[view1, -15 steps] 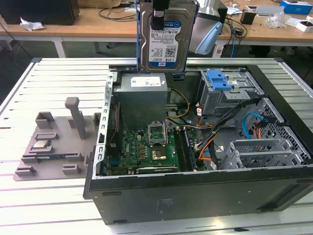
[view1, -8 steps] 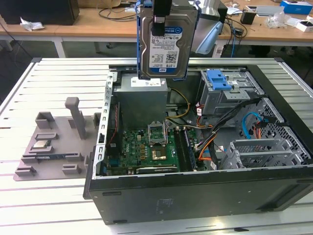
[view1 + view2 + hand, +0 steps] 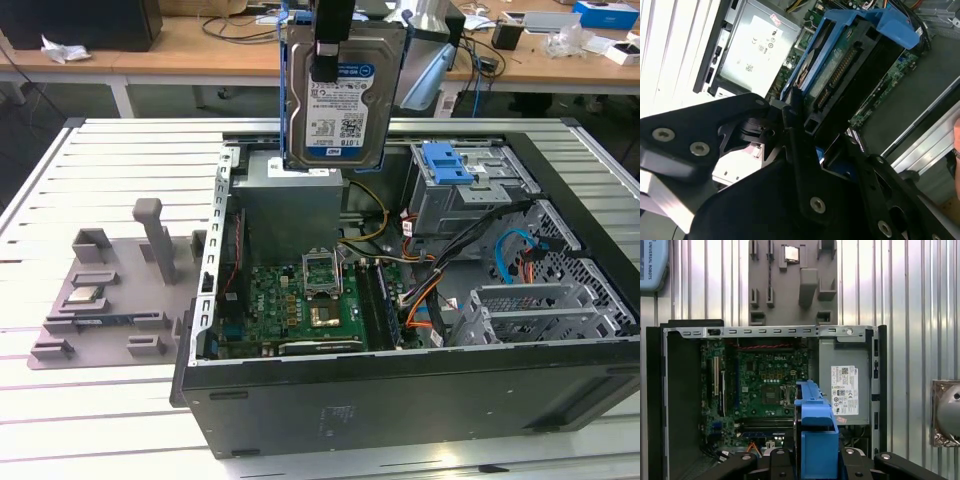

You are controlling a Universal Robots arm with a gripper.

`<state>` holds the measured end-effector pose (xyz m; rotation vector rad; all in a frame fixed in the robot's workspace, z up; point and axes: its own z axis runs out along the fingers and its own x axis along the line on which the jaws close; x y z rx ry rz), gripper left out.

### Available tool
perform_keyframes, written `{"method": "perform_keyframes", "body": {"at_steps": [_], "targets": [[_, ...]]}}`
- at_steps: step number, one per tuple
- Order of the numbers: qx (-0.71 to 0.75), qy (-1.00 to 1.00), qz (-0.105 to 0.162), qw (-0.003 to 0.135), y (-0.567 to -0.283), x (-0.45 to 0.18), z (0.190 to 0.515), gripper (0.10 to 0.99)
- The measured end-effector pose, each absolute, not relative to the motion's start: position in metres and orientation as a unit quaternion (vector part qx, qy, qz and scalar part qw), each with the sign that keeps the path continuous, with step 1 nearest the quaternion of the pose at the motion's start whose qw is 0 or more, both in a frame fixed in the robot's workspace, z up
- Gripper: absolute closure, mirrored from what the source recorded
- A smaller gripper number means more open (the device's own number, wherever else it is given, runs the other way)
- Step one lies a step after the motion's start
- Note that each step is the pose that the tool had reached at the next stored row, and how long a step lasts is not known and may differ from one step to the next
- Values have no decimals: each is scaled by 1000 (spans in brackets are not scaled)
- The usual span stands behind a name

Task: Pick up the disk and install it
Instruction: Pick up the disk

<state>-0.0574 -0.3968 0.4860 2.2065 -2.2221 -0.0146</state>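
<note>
Pickup is done: the pincer [image 3: 324,62] clamps the disk [image 3: 345,110] upright above the open computer case's [image 3: 380,400] far side, not yet installed.

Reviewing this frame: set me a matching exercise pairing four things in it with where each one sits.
Things:
1. disk
2. CPU chip
3. power supply
4. blue bracket

Places:
A. on the grey fixture outside the case
B. on top of the drive cage
C. held by the gripper above the case
D. inside the case, beside the motherboard

Pairs: 1-C, 2-A, 3-D, 4-B.
</note>
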Motion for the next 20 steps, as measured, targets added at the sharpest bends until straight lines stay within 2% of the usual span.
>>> {"method": "perform_keyframes", "body": {"at_steps": [20], "targets": [[705, -710, -1, 9, -425, -56, 473, 725]]}}
